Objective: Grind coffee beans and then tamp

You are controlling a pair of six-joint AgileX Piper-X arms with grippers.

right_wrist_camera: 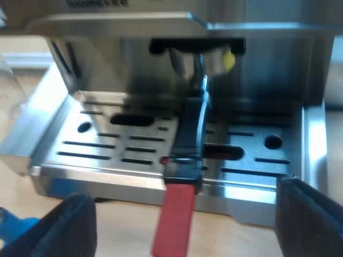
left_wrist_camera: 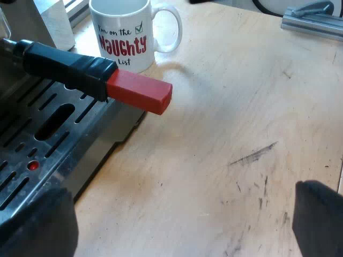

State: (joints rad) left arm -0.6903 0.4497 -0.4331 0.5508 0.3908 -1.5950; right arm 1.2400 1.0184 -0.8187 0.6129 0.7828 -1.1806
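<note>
The holder (left_wrist_camera: 80,72) sits in the espresso machine's (right_wrist_camera: 161,53) front, its handle reaching out over the machine's drip tray (left_wrist_camera: 43,139), red end (right_wrist_camera: 172,230) past the tray's edge. The mug (left_wrist_camera: 126,32) stands on the tabletop (left_wrist_camera: 230,123) just beside the machine. Left tool (left_wrist_camera: 177,230) and right tool (right_wrist_camera: 185,214) both gape wide and empty, the right one facing the machine's front. Whether grounds are in the holder I cannot tell; tamping looks not yet done

Brushed metal drip tray (right_wrist_camera: 96,178), glossy ceramic mug (left_wrist_camera: 120,40), scuffed wooden table (left_wrist_camera: 230,107), matt plastic handle (left_wrist_camera: 94,76)
</note>
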